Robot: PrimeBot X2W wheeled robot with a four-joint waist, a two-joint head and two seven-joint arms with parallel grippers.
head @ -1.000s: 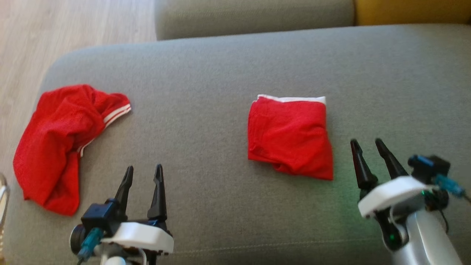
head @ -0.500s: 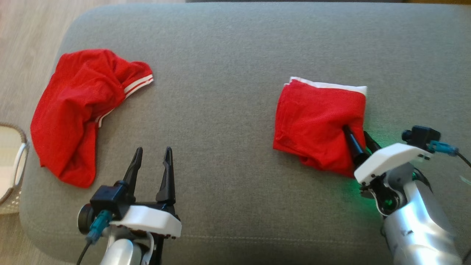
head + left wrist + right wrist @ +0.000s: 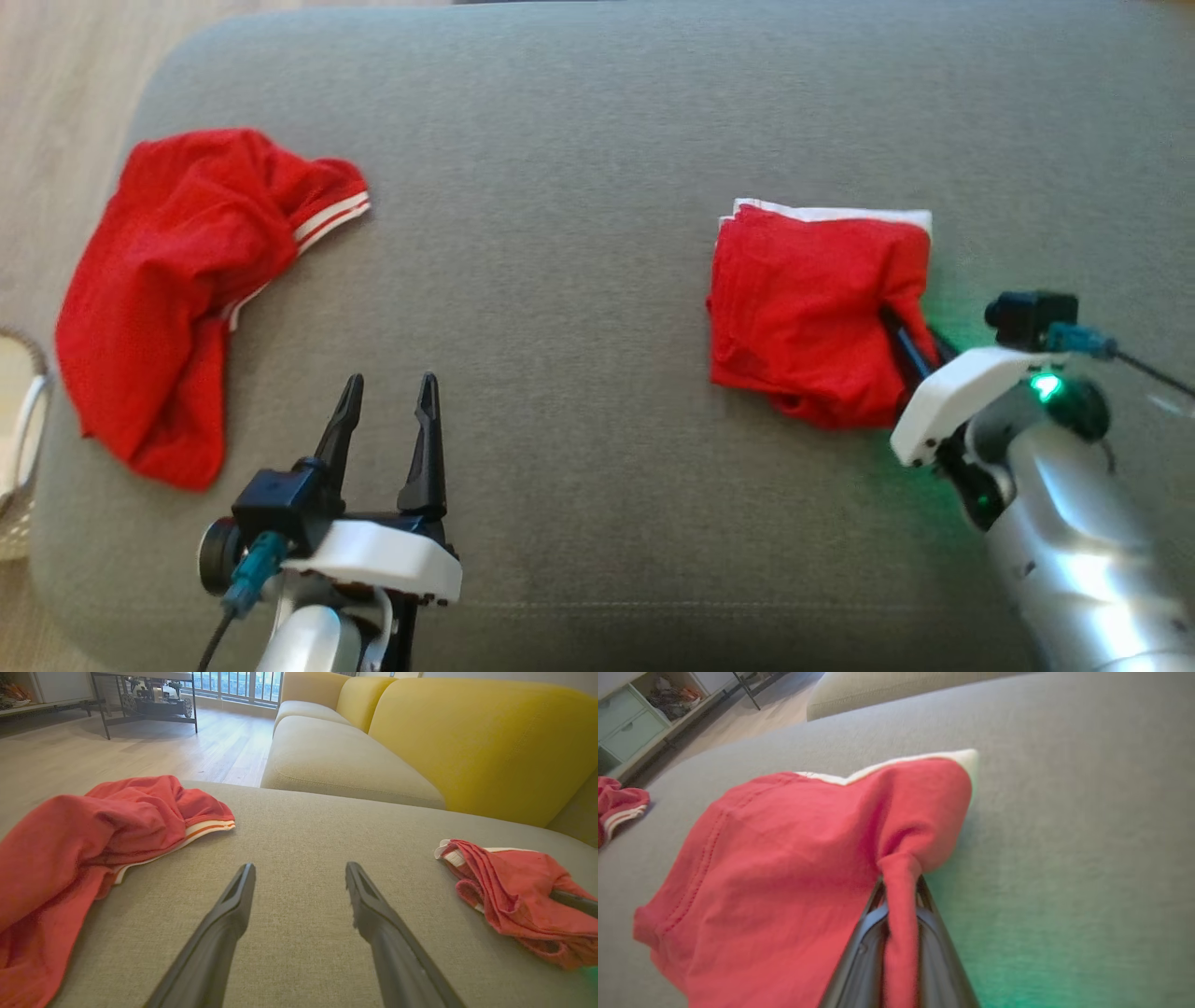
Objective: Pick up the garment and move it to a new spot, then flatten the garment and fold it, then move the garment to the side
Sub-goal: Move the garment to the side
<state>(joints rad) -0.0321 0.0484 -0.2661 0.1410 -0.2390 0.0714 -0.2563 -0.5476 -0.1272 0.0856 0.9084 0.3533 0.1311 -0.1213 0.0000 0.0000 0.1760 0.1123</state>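
Observation:
A folded red garment (image 3: 808, 313) with a white band along its far edge lies on the grey sofa seat (image 3: 560, 233) at the right. My right gripper (image 3: 917, 338) is shut on the garment's right edge; in the right wrist view a pinch of red cloth (image 3: 900, 891) stands between the two fingers. In the left wrist view the folded garment (image 3: 514, 891) sits at the right. My left gripper (image 3: 387, 420) hovers open over bare seat at the lower left, nothing between its fingers (image 3: 233, 905).
A second, crumpled red garment (image 3: 177, 289) with white stripes lies at the seat's left end. A pale woven basket (image 3: 19, 439) stands on the floor beyond the left edge. A yellow sofa back (image 3: 467, 732) rises behind.
My right gripper has closed on the folded garment's right edge, bunching it and pulling it slightly. The head camera shifted a little. The left gripper stays put.

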